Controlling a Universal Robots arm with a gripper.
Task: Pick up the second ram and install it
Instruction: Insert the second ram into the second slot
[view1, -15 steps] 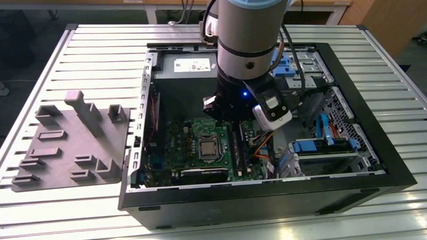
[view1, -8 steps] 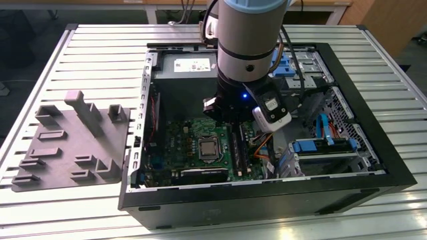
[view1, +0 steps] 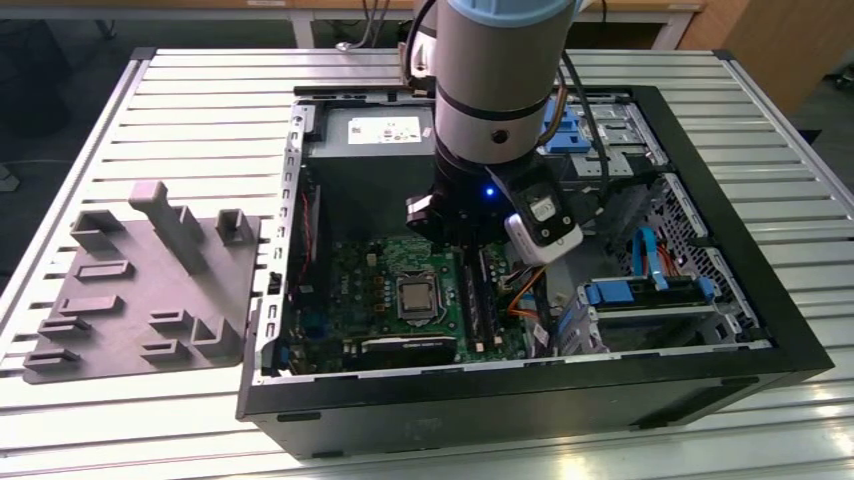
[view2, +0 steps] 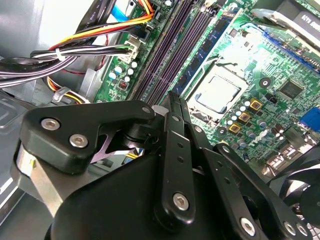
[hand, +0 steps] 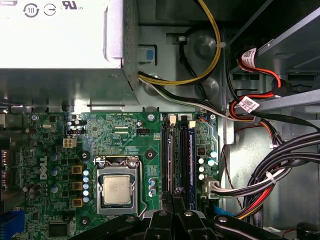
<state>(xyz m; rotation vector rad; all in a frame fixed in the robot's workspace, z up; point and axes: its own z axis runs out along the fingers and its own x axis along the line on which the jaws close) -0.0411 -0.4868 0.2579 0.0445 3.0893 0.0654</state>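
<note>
You are looking at the gripper (hand: 175, 200) hanging inside the case (view1: 534, 390), its fingers (view2: 175, 150) pressing together over the motherboard's (hand: 125, 135) slots. The second ram (hand: 172, 155) is standing in a slot beside the processor (hand: 116, 190) (whether it is touching the fingertips, I cannot tell).

Ext. view: high up, tilted down over the bench (view1: 200, 100), whole open PC case (view1: 534, 400) in frame, mid-range. First wrist view: close, approx. straight down on the motherboard (hand: 125, 140). Second wrist view: v. close, oblique past the tool (view2: 172, 107), probably lower. Both wrist views share CPU (hand: 116, 190) (view2: 218, 92) & RAM slots (hand: 176, 155) (view2: 170, 45).
</note>
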